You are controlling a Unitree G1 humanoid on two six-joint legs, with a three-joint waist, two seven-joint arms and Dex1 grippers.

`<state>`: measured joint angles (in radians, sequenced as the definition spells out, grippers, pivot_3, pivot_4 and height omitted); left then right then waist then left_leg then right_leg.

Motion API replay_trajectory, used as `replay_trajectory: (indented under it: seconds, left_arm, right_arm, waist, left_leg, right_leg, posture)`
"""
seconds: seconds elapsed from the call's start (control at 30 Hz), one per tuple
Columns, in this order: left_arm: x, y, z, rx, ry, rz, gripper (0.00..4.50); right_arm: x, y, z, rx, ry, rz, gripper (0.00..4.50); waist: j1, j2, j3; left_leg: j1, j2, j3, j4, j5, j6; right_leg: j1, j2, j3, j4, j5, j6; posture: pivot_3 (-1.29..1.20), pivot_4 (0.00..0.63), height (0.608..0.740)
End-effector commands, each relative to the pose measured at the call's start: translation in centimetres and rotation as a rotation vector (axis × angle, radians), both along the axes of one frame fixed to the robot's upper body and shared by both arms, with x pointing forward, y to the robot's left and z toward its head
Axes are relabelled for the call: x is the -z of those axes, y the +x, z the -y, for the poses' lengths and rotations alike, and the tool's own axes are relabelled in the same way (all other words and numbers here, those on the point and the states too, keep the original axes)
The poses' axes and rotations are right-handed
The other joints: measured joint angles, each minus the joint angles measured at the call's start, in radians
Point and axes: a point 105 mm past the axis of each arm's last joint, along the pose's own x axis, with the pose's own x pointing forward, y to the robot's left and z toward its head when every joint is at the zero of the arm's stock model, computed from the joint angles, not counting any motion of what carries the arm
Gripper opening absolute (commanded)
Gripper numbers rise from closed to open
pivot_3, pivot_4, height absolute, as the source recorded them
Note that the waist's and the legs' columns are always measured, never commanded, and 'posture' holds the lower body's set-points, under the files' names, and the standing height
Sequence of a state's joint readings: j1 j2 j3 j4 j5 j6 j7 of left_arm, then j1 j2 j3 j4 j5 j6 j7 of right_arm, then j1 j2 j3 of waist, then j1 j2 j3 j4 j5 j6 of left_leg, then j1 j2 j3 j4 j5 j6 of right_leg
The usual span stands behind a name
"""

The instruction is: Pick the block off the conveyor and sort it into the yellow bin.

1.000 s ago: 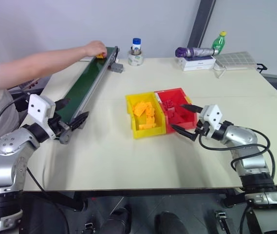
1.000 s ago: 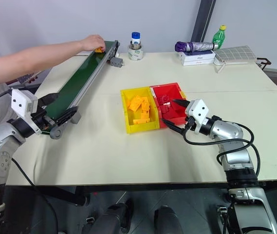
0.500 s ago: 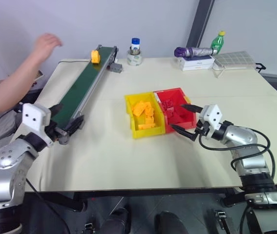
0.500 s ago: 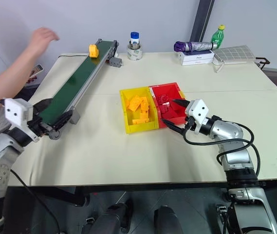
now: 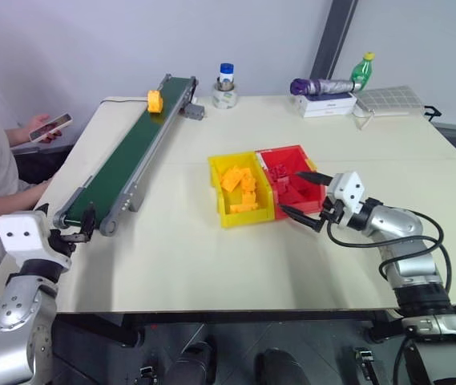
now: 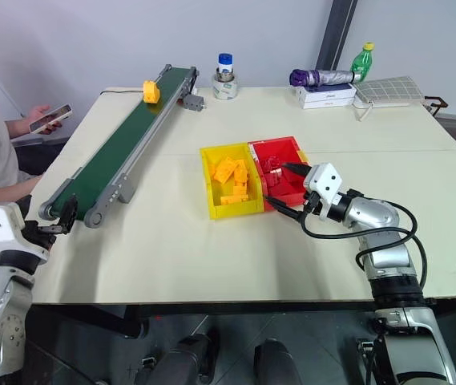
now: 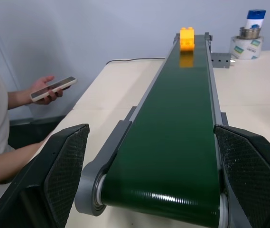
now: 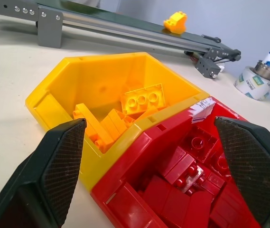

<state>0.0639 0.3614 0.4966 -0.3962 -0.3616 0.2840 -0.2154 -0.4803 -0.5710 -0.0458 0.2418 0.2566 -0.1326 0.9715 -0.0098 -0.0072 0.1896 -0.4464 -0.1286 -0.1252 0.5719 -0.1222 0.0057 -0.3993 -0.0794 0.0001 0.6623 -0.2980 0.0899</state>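
A small yellow-orange block (image 5: 155,100) stands on the far end of the dark-green conveyor (image 5: 131,152), which runs along the table's left side. My left gripper (image 5: 78,228) is open and empty just short of the belt's near roller, aimed along the belt; its wrist view looks up the conveyor (image 7: 172,133) to the block (image 7: 187,39). The yellow bin (image 5: 216,192) sits mid-table and holds several yellow-orange blocks. My right gripper (image 5: 296,192) is open and empty at the near right side of the red bin (image 5: 280,149).
A person sits at the left and holds a phone (image 5: 49,126). At the table's back are a jar on a tape roll (image 5: 224,88), a purple umbrella on a box (image 5: 320,84), a green bottle (image 5: 361,70) and a grid tray (image 5: 388,99).
The person set the block on the belt's far end and pulled the arm back. My left gripper drew back and down from beside the belt's near end. The right arm stayed still.
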Motion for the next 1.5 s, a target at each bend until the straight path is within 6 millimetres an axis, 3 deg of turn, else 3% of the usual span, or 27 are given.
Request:
replay_trajectory:
  seconds: [0.03, 1.07, 1.3, 1.5]
  left_arm:
    - [-1.2, 0.1, -0.1, 0.007, 0.035, 0.024, 4.42]
    - [-1.1, 1.6, 0.9, 0.039, 0.029, 0.035, 4.42]
    - [-1.9, 3.4, 1.1, 0.043, 0.040, 0.015, 4.42]
    - [-4.3, 6.1, 1.0, 0.062, 0.066, 0.017, 4.42]
  right_arm:
    - [-1.4, 0.1, -0.2, -0.014, 0.008, 0.054, 4.50]
    - [-1.4, 0.0, -0.2, -0.007, 0.009, 0.054, 4.50]
    - [-1.4, 0.1, -0.3, -0.003, 0.014, 0.057, 4.50]
    - [-1.5, 0.1, -0.4, 0.000, 0.018, 0.061, 4.50]
  waist:
    - [0.000, 0.000, 0.000]
    - [-0.001, 0.000, 0.000]
    - [0.001, 0.000, 0.000]
    - [0.000, 0.000, 0.000]
  left_leg:
    - [0.000, 0.000, 0.000, 0.000, 0.000, 0.000]
    - [0.000, 0.000, 0.000, 0.000, 0.000, 0.000]
    - [0.000, 0.000, 0.000, 0.000, 0.000, 0.000]
    - [0.000, 0.000, 0.000, 0.000, 0.000, 0.000]
  right_leg:
    - [0.000, 0.000, 0.000, 0.000, 0.000, 0.000]
    - [0.000, 0.000, 0.000, 0.000, 0.000, 0.000]
    - [0.000, 0.000, 0.000, 0.000, 0.000, 0.000]
    - [-0.002, 0.000, 0.000, 0.000, 0.000, 0.000]
  posture:
    - [0.00, 0.150, 0.740]
    - [0.00, 0.150, 0.740]
    - [0.00, 0.150, 0.740]
    - [0.00, 0.150, 0.740]
